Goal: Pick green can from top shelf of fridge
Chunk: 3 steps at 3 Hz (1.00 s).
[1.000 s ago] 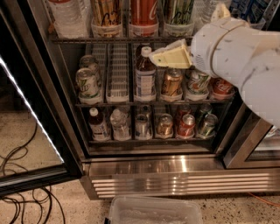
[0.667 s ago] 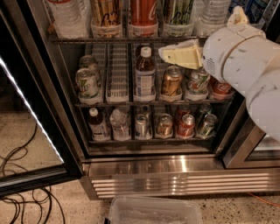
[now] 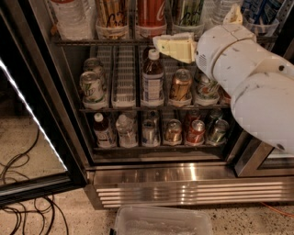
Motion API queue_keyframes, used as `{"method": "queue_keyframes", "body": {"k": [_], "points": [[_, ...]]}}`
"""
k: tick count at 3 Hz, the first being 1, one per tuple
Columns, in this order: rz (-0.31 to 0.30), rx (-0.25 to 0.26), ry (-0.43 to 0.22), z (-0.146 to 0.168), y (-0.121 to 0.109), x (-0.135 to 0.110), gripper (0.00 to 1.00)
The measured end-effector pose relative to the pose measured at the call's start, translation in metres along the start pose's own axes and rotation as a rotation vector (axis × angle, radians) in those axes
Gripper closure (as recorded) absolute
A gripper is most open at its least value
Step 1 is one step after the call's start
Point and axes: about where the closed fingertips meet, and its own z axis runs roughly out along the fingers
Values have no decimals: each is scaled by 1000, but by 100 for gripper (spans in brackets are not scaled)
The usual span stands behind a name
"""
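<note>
The green can (image 3: 188,11), streaked green, white and black, stands on the top shelf (image 3: 92,41) of the fridge (image 3: 151,174), between a red can (image 3: 150,10) and a clear bottle (image 3: 220,9). Its upper part is cut off by the frame. My gripper (image 3: 161,44), pale yellow, points left just in front of the top shelf's front rail. It is below and slightly left of the green can and holds nothing that shows. My white arm (image 3: 248,78) covers the right side of the shelves.
A gold-tan striped can (image 3: 112,13) and a clear bottle (image 3: 69,16) stand at the left of the top shelf. Short cans and bottles fill the two lower racks. The open glass door (image 3: 27,114) is at left, cables (image 3: 23,202) lie on the floor, and a clear plastic bin (image 3: 161,222) sits below.
My gripper has moved slightly, to the top shelf's front rail, closer to the green can. The cans have not moved.
</note>
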Motion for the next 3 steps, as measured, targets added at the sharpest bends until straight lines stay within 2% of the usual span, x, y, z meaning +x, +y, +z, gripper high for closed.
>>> {"method": "queue_keyframes", "body": {"k": [1, 2, 3], "points": [[14, 8, -32, 17, 6, -5, 0], [-3, 43, -37, 23, 7, -7, 0], [-24, 88, -23, 26, 9, -6, 18]]}}
